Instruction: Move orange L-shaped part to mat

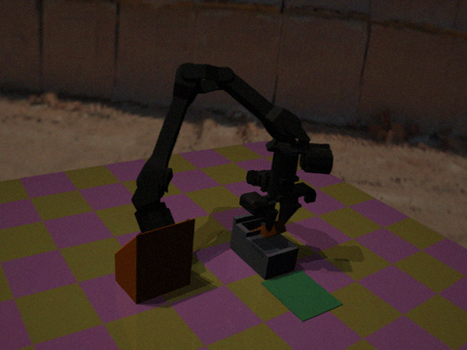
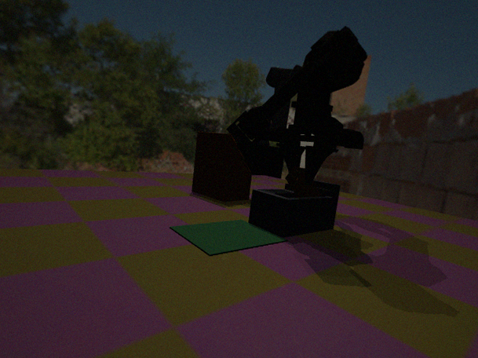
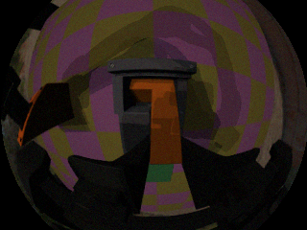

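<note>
Now pinching the raised end, with the lift and placement not yet done.
Clamping on the orange L-shaped part (image 1: 268,229), the claw (image 1: 277,222) is gripping its tipped-up end over the grey tray (image 1: 251,248); the green mat (image 1: 301,294) is waiting bare.

I count: 1 orange L-shaped part (image 1: 268,229) | 1 grey block-shaped tray (image 1: 245,245) | 1 flat green rectangular mat (image 1: 301,294) | 1 dark orange-sided wedge box (image 1: 157,260) | 1 black parallel-jaw gripper (image 1: 277,224)
</note>
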Robot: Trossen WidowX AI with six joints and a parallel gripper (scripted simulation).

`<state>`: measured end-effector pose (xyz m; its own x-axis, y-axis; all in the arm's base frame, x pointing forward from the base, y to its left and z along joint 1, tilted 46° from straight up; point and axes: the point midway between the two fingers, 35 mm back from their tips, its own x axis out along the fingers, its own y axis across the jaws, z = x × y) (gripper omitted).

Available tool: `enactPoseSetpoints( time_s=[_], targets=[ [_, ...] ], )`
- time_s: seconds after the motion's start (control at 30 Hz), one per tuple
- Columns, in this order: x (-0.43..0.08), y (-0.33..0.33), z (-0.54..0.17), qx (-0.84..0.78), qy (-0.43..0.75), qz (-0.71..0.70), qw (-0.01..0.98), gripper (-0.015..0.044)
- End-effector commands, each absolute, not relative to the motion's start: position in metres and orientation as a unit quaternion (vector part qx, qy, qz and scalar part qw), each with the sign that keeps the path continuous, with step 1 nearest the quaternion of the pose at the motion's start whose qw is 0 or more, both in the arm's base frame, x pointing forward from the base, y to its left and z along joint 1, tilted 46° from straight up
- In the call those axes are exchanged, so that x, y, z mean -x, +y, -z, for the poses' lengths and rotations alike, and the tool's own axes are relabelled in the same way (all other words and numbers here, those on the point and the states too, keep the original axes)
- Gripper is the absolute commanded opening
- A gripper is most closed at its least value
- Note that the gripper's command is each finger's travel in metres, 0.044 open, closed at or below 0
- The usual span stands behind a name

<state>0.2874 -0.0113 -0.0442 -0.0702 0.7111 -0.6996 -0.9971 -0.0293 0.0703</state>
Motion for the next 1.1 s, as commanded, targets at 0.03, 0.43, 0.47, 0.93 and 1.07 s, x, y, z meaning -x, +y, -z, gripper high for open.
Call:
enactPoseSetpoints(
  time_s=[0.03, 0.43, 0.47, 0.93, 1.07],
  targets=[
    [-0.288, -0.017, 0.038, 0.252, 0.286, -0.673, 0.634, 0.0],
    [-0.29, -0.03, 0.025, 0.251, 0.286, -0.673, 0.634, 0.0],
    [-0.29, -0.032, 0.024, 0.251, 0.286, -0.673, 0.634, 0.0],
    [-0.291, -0.048, 0.008, 0.251, 0.287, -0.673, 0.634, 0.0],
    [-0.292, -0.052, 0.004, 0.251, 0.287, -0.673, 0.634, 0.0]
  ],
)
